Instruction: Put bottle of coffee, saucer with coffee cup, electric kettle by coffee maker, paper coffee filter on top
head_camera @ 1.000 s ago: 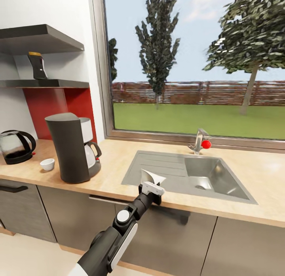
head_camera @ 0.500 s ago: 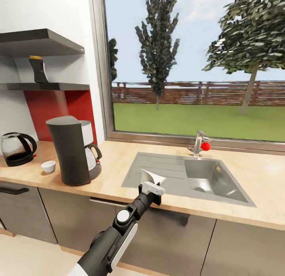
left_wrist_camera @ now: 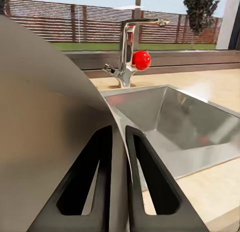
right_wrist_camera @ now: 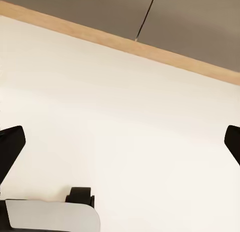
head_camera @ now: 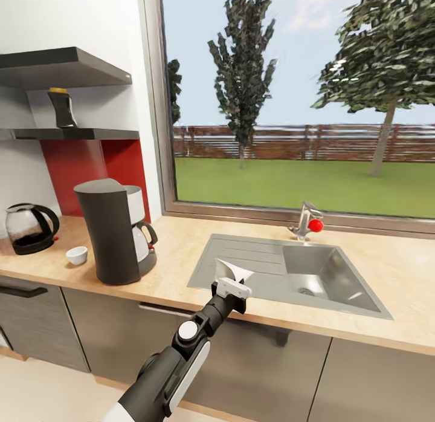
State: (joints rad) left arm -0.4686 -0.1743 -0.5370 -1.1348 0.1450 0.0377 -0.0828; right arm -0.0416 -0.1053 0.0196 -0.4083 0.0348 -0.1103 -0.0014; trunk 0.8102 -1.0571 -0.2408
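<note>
Over the sink's [head_camera: 338,271] front edge, our left pincer [head_camera: 232,283] pinched the paper coffee filter [head_camera: 232,269]. The coffee maker [head_camera: 115,228] stood well apart on the surface [head_camera: 175,271]; our right pincer's [right_wrist_camera: 120,142] fingers were spread wide above the floor [right_wrist_camera: 125,117].

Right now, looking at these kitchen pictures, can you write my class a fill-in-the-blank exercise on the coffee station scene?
1. The left pincer is shut on a paper ____.
2. The bottle of coffee stands on the ____.
3. The small white coffee cup sits between the coffee maker and the electric ____.
4. The faucet beside the sink carries a ____ knob.

Missing words: filter; shelf; kettle; red
</note>
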